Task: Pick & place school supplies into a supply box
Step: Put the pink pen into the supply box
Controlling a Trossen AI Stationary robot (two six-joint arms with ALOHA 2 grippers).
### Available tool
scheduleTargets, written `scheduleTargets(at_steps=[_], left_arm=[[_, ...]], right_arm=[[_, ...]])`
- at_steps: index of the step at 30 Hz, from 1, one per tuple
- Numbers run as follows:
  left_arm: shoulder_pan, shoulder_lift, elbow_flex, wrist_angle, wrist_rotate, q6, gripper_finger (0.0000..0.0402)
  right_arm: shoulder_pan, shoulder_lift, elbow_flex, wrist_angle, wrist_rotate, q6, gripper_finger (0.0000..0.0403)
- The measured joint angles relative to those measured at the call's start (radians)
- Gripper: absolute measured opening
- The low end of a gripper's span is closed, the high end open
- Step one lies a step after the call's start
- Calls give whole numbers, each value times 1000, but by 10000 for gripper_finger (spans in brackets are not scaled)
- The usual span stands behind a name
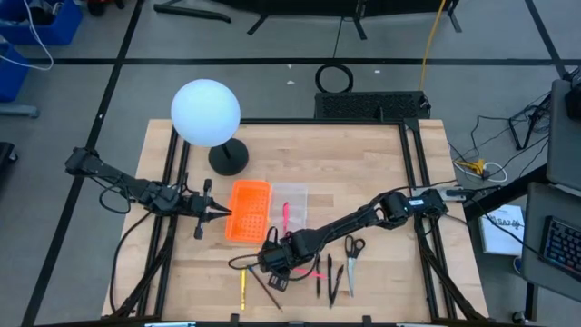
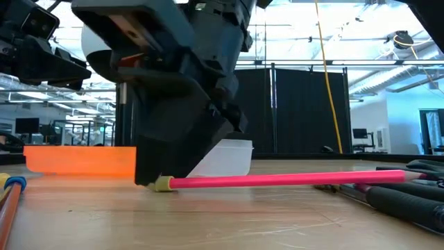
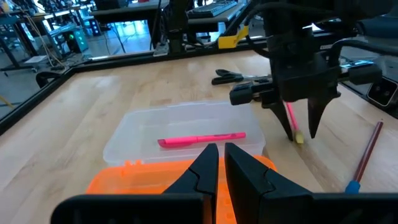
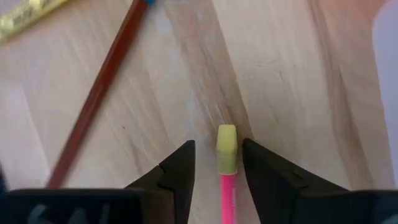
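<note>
The clear supply box [image 1: 296, 193] lies beside the orange tray [image 1: 248, 211], and a pink pen [image 3: 202, 139] lies in it. My right gripper [image 4: 217, 144] is open and low over the table. Its fingers stand on either side of the eraser end [image 4: 226, 148] of a pink pencil [image 2: 291, 180] that lies flat, with a gap on each side. Scissors [image 1: 352, 251], dark pens [image 1: 325, 277], a brown pencil [image 4: 93, 102] and a yellow pencil [image 1: 243, 289] lie around it. My left gripper [image 3: 221, 160] is shut and hovers at the orange tray's left edge.
A white globe lamp [image 1: 206, 112] on a black base [image 1: 228, 159] stands behind the trays. The loose pens and the scissors crowd the table's near middle. Bare wood shows to the right of the scissors and on the far right part of the table.
</note>
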Motion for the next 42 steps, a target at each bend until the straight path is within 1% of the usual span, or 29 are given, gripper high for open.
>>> scheduleTargets(at_steps=[5, 10, 14, 16, 19, 21, 29, 39, 42], left_arm=[[0, 0, 0, 0, 0, 0, 37], [0, 0, 0, 0, 0, 1, 37], [0, 0, 0, 0, 0, 1, 37], [0, 0, 0, 0, 0, -1, 37], [0, 0, 0, -1, 0, -12, 37], [0, 0, 0, 0, 0, -24, 37], [0, 0, 0, 5, 1, -35, 37], [0, 0, 0, 28, 4, -78, 37], [-1, 0, 0, 52, 20, -95, 37]], right_arm=[[25, 0, -11, 6, 91, -110, 109], [42, 0, -12, 11, 141, -171, 92], [47, 0, -13, 20, 147, -169, 80], [47, 0, -13, 30, 147, -133, 70], [46, -2, -13, 47, 136, -60, 40], [45, -15, -14, 53, 136, -49, 18], [48, -88, -19, 105, 140, 0, 16], [53, -193, -18, 107, 131, 20, 16], [54, -225, -18, 108, 134, 43, 16]])
